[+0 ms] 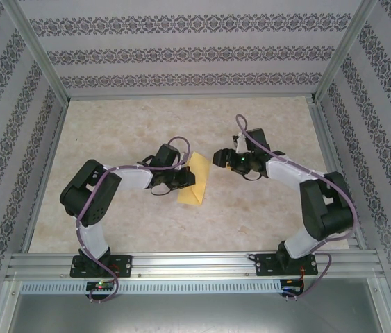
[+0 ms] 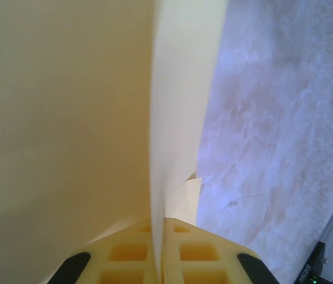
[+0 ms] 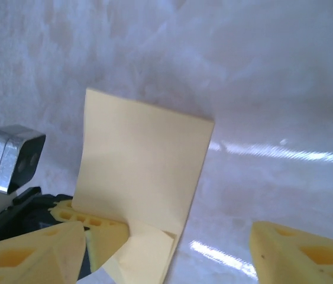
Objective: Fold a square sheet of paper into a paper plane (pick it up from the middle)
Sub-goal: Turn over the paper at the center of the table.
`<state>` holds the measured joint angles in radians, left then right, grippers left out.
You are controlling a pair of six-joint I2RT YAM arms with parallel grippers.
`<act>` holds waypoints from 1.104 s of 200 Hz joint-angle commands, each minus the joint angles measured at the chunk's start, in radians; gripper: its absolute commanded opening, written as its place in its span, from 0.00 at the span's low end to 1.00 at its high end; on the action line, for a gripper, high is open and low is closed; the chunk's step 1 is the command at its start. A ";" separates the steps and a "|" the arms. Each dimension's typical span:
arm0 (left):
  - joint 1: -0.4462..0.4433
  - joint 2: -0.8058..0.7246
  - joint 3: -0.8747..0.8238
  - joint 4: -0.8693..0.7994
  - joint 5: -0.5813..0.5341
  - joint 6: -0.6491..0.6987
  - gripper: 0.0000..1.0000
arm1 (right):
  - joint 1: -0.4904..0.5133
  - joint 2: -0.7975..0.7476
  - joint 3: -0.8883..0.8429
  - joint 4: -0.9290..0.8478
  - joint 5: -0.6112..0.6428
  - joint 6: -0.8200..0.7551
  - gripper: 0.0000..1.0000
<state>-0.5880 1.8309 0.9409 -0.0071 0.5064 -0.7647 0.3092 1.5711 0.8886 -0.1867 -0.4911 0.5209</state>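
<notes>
The square sheet of paper (image 1: 197, 180) is yellow-orange and folded over on itself. It stands on edge above the table, between the two grippers. My left gripper (image 1: 183, 179) is shut on its lower edge. In the left wrist view the jaws (image 2: 164, 236) are pressed together on the paper (image 2: 65, 118), with a small folded corner flap (image 2: 185, 201) just beyond them. My right gripper (image 1: 221, 158) is open and a little to the right of the sheet, not touching it. The right wrist view shows the wide-apart right gripper (image 3: 167, 236) facing the paper (image 3: 142, 160). A paper plane is out of view.
The beige marbled table (image 1: 126, 132) is ringed by an aluminium frame (image 1: 188, 263) and patterned walls. The left arm's yellow fingers (image 3: 104, 234) and its wrist camera (image 3: 12, 157) are close in front of the right gripper.
</notes>
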 commanded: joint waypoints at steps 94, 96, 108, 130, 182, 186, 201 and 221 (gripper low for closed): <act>-0.080 -0.167 0.511 -0.928 -0.676 0.356 0.07 | -0.089 -0.273 -0.092 -0.027 0.320 -0.018 0.97; -0.080 -0.163 0.520 -0.939 -0.695 0.358 0.07 | -0.090 -0.273 -0.093 -0.028 0.321 -0.019 0.98; -0.093 -0.133 0.568 -0.994 -0.804 0.363 0.07 | -0.091 -0.286 -0.111 -0.017 0.336 -0.023 0.98; -0.118 -0.045 0.653 -1.085 -0.988 0.358 0.07 | -0.094 -0.316 -0.145 0.001 0.375 -0.023 0.98; -0.190 0.273 0.877 -1.266 -1.283 0.300 0.07 | -0.115 -0.346 -0.160 -0.028 0.439 -0.018 0.98; -0.195 0.294 0.889 -1.271 -1.292 0.299 0.07 | -0.118 -0.346 -0.160 -0.030 0.439 -0.017 0.98; -0.209 0.361 0.931 -1.270 -1.295 0.294 0.07 | -0.124 -0.342 -0.161 -0.035 0.443 -0.015 0.98; -0.229 0.408 0.945 -1.198 -1.196 0.309 0.07 | -0.134 -0.335 -0.163 -0.039 0.450 -0.007 0.98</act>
<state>-0.7876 2.2078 1.8393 -1.1923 -0.6930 -0.4507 0.1902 1.2396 0.7353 -0.2176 -0.0776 0.5030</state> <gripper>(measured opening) 0.072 0.982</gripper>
